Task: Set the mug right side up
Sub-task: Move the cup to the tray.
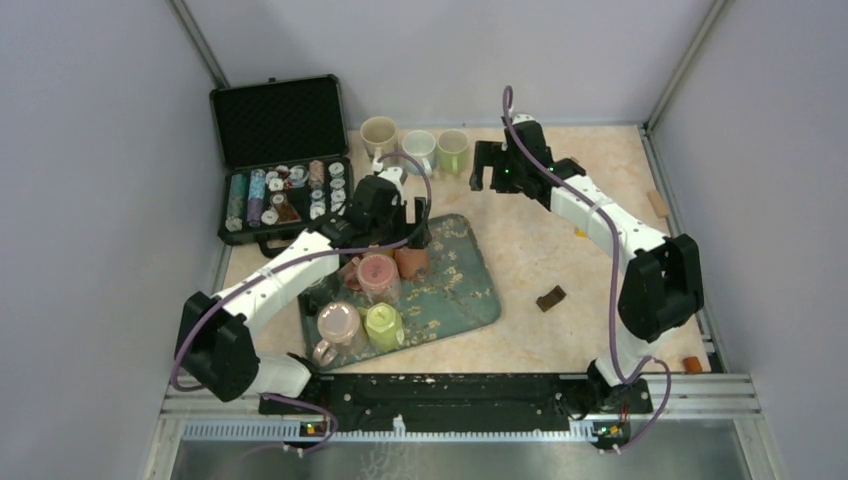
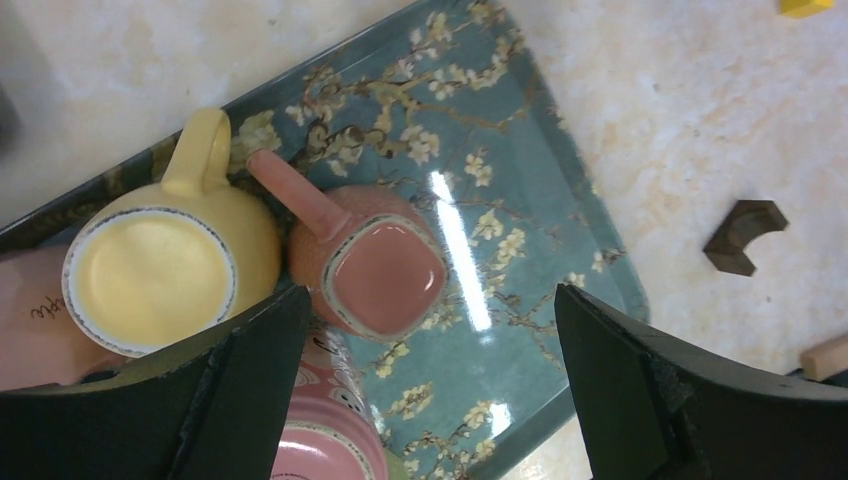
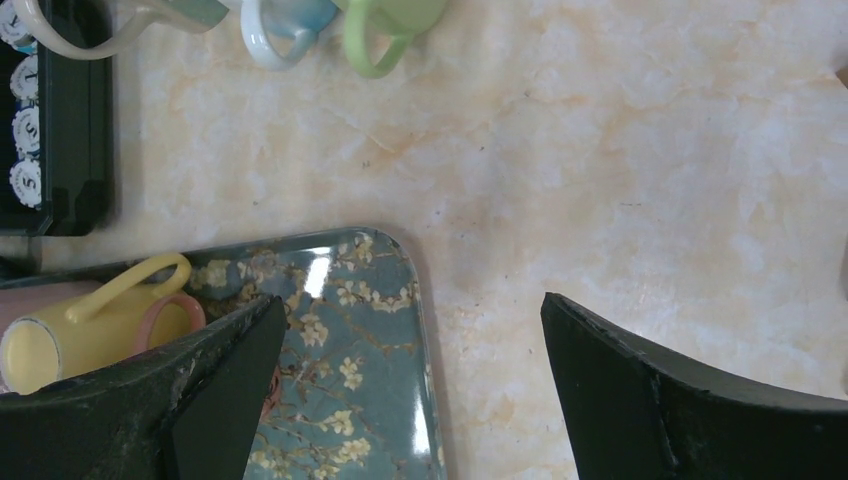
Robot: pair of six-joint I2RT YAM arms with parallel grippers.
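Note:
Several mugs stand upside down on the blue flowered tray [image 1: 470, 290]. My left gripper [image 1: 408, 215] hangs open over its far part. In the left wrist view a salmon mug [image 2: 385, 270] with a squarish base shows bottom up just by the left finger [image 2: 250, 370], beside a yellow mug [image 2: 150, 270] and a pink mug [image 2: 325, 445]; nothing sits between the jaws of the left gripper [image 2: 430, 292]. My right gripper [image 1: 490, 168] is open and empty above bare table near three upright mugs, the green mug [image 1: 453, 150] closest. The right wrist view shows the tray's corner [image 3: 400, 260] below the right gripper [image 3: 411, 300].
An open black case [image 1: 280, 150] of poker chips lies at the back left. A cream mug [image 1: 379, 133] and a pale blue mug [image 1: 419, 148] stand upright at the back. A dark brown block [image 1: 550, 298] and a small yellow block [image 1: 581, 232] lie right of the tray.

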